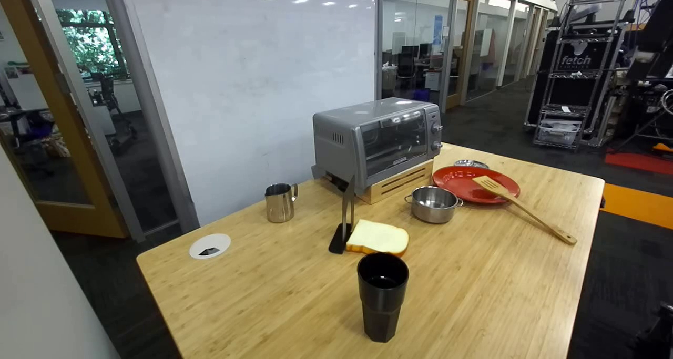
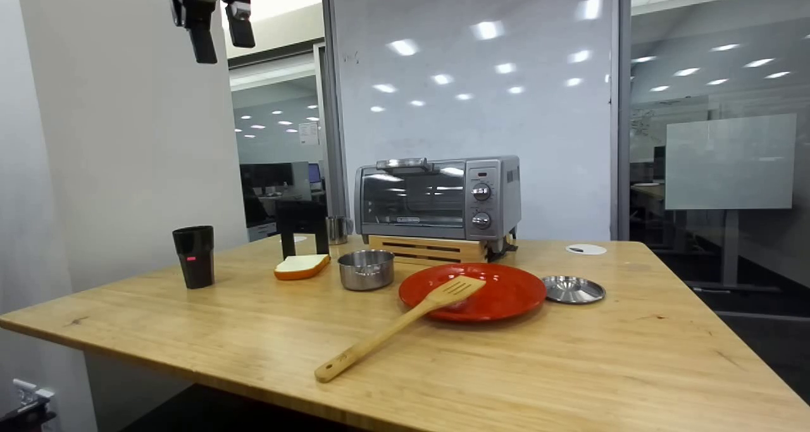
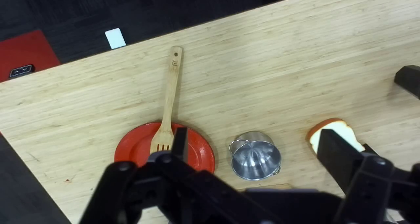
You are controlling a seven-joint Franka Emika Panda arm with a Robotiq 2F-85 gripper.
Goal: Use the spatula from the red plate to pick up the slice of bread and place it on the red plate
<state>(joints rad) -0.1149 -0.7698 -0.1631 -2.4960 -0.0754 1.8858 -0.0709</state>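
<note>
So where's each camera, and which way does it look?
In an exterior view: low, facing the front of the toaster oven; pincer hangs top left.
In an exterior view: high, nearest the black cup, looking down across the table; no robot part clearly shows.
Wrist view: overhead, looking down at the red plate and bread; fingers show.
Both exterior views share the toaster oven, black cup and bread.

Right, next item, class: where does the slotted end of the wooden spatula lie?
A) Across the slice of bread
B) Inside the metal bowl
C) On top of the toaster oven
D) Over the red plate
D, since both exterior views show the slotted end of the wooden spatula over the red plate, with its handle running out over the table.
</note>
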